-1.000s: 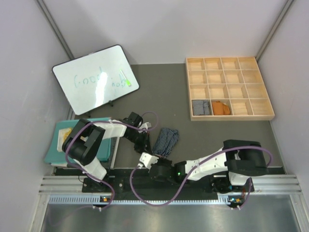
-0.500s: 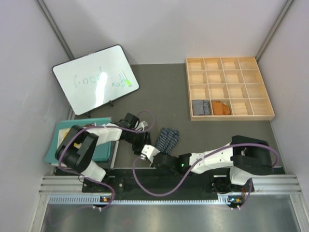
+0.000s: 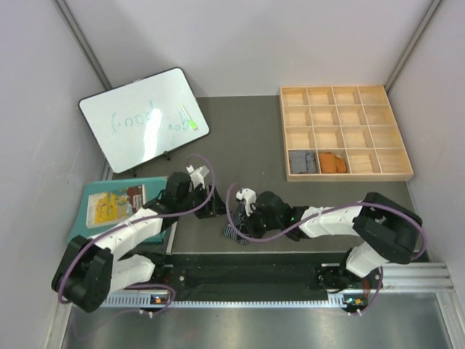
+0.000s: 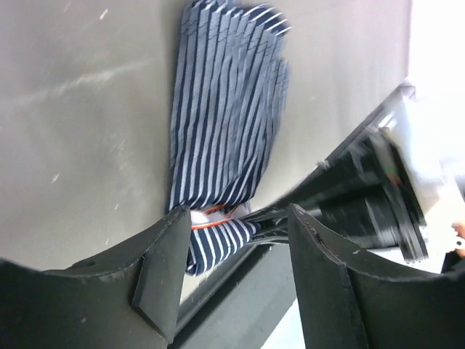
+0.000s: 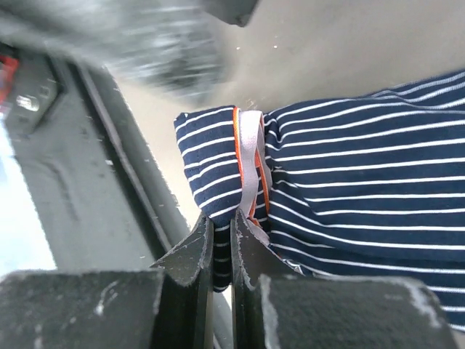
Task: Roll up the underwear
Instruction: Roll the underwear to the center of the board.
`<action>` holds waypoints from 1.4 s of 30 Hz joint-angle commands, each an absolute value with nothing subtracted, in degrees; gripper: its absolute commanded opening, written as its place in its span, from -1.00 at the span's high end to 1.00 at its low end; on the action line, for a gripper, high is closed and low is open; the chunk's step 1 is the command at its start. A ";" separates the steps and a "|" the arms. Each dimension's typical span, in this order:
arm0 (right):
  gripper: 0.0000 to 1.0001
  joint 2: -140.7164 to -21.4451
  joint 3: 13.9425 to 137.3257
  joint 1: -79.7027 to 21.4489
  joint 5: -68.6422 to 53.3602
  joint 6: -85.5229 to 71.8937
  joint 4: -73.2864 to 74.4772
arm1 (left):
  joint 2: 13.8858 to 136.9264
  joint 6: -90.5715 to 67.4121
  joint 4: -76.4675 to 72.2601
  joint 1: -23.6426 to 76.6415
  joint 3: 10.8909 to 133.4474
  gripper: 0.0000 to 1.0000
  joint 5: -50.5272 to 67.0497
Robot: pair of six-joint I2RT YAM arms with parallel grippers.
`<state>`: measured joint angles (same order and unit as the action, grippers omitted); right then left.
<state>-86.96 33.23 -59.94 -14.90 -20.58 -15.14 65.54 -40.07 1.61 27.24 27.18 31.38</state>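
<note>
Underwear [image 5: 349, 182] is lying flat; the right end effector [image 5: 221, 227] is pinching its waistband edge tight, likely to start rolling, while the left end effector [image 4: 238, 214] is hovering open, empty.

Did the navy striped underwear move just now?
Yes. The navy striped underwear has slid toward the front rail, away from the wooden tray.

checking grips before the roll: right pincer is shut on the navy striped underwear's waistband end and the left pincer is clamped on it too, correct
Not the left one. The left pincer is open, fingers spread and gripping nothing, as the left wrist view shows. The right pincer is shut on the waistband end of the navy striped underwear.
</note>
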 commanded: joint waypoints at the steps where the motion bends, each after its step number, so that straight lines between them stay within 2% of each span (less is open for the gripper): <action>1: 1.00 -90.08 31.82 -54.41 -28.03 -26.89 -17.31 | 62.32 -39.55 -15.78 28.12 22.86 -0.21 33.13; 9: 1.00 -92.46 31.64 -46.95 -34.71 -31.28 -17.23 | 68.55 -40.17 -28.91 29.00 18.72 -0.22 39.19; 29: 1.00 -102.92 35.68 -36.48 -42.62 -34.89 -15.56 | 81.65 -39.38 -39.20 31.82 14.50 -0.18 45.53; 32: 1.00 -102.83 36.12 -36.30 -42.72 -35.16 -15.56 | 83.23 -38.50 -37.98 31.90 14.59 -0.04 44.13; 35: 1.00 -101.34 36.21 -35.95 -42.45 -35.86 -15.38 | 84.55 -37.80 -36.66 31.90 15.12 0.32 42.29; 36: 0.95 -100.55 36.12 -35.86 -42.10 -36.03 -14.95 | 84.72 -36.92 -32.65 31.90 15.99 0.70 40.36; 37: 0.87 -98.81 36.04 -35.86 -41.93 -36.04 -14.42 | 85.16 -36.39 -30.95 31.90 16.43 0.83 39.04; 38: 0.60 -97.75 35.95 -35.77 -41.31 -36.12 -13.28 | 85.25 -35.69 -29.20 31.90 17.13 0.93 36.76; 40: 0.34 -95.28 35.25 -35.77 -40.00 -35.77 -11.52 | 85.52 -35.24 -23.39 31.90 18.98 1.00 34.20; 41: 0.11 -92.40 34.90 -35.77 -38.69 -35.68 -10.56 | 85.52 -35.51 -22.16 31.82 19.33 1.00 32.36; 42: 0.01 -90.98 34.54 -35.86 -37.71 -35.34 -8.72 | 85.43 -36.38 -21.19 31.73 19.77 1.00 31.65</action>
